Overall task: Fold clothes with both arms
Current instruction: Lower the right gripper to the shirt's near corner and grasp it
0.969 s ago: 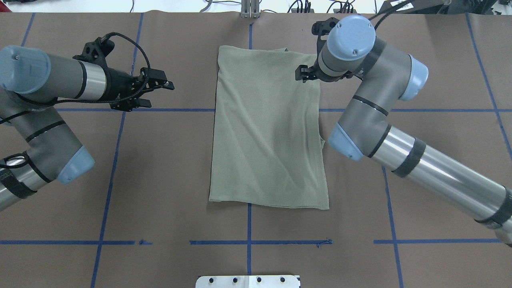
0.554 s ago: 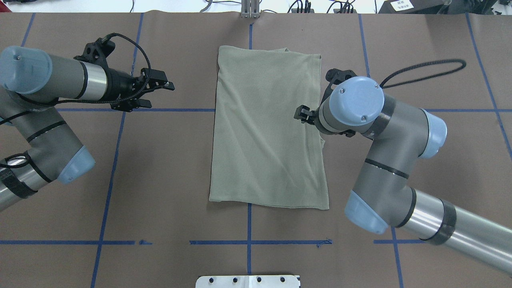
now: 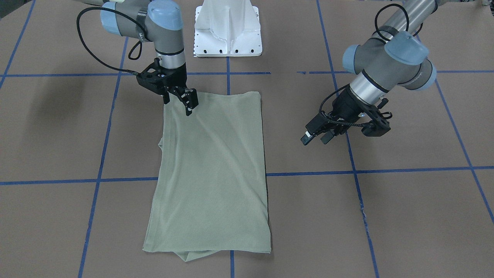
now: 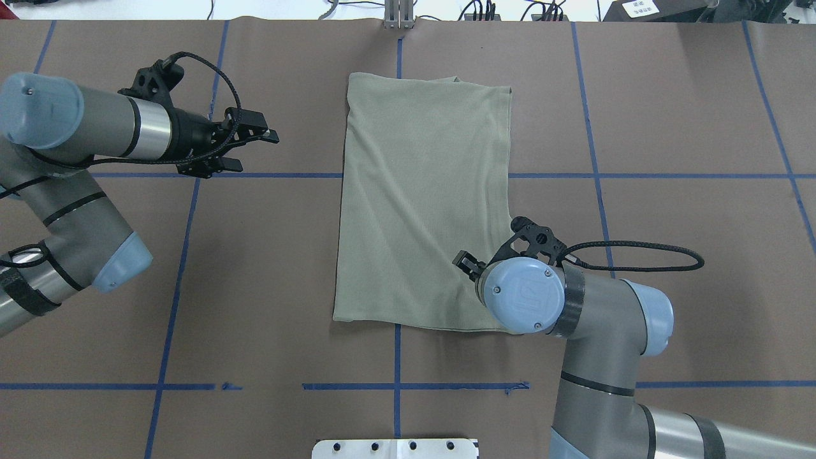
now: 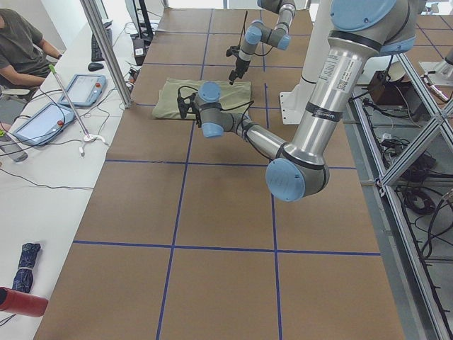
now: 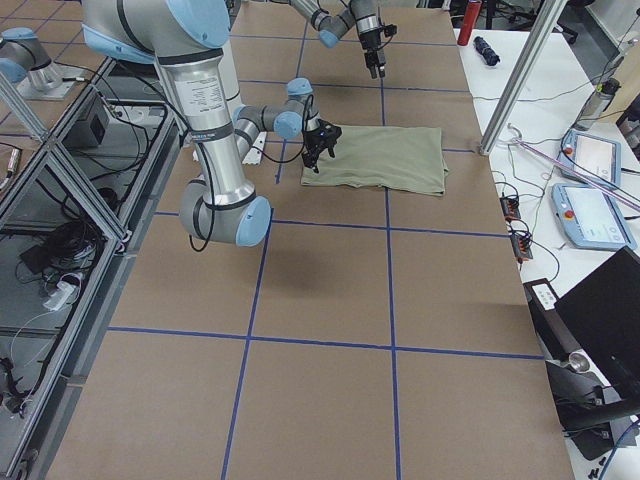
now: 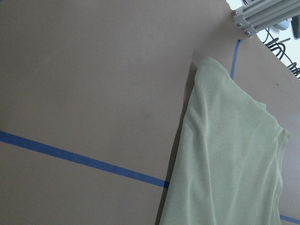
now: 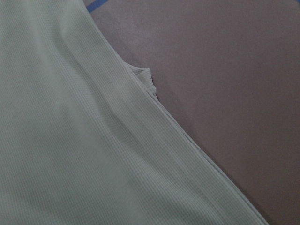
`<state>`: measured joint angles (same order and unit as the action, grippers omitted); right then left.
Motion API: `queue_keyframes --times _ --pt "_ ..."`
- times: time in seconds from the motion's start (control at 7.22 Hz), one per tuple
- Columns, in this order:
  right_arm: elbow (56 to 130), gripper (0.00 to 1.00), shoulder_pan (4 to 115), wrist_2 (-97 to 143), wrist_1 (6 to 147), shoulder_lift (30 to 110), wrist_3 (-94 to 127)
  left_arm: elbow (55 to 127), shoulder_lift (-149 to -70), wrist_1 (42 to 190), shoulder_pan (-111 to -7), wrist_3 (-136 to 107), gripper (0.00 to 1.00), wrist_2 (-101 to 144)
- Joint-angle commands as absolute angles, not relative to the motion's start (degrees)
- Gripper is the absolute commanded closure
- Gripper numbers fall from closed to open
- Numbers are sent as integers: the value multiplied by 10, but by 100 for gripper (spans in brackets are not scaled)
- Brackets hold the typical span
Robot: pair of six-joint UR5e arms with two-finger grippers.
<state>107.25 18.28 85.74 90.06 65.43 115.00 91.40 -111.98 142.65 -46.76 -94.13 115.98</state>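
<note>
Brown table [image 4: 268,287] with a blue tape grid [image 4: 287,175]. We see 1 sage-green shirt [image 4: 421,204] folded into a long rectangle, flat in the table's middle, 1 short end near the edge opposite the robot. Right gripper [image 3: 178,101] points down over the shirt's corner nearest the robot on its right side, jaws apart, nothing held; contact unclear. Left gripper [image 4: 256,152] hangs over bare table toward the left edge, well apart from the shirt, jaws spread, empty.
</note>
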Motion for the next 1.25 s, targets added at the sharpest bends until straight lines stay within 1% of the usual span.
queue_keyframes --times 0.0,0.28,0.97,1.11 --pt "1070 1 176 854 901 657 1168 914 -1120 1426 -468 -942 0 1158" --pt "1061 2 173 854 901 655 1168 914 -1119 1427 -468 -942 0 1158" --pt "1042 9 164 856 900 648 1172 914 -1118 1427 -468 -942 0 1158" --pt "1042 26 163 856 901 648 1173 914 -1117 1427 -468 -942 0 1158"
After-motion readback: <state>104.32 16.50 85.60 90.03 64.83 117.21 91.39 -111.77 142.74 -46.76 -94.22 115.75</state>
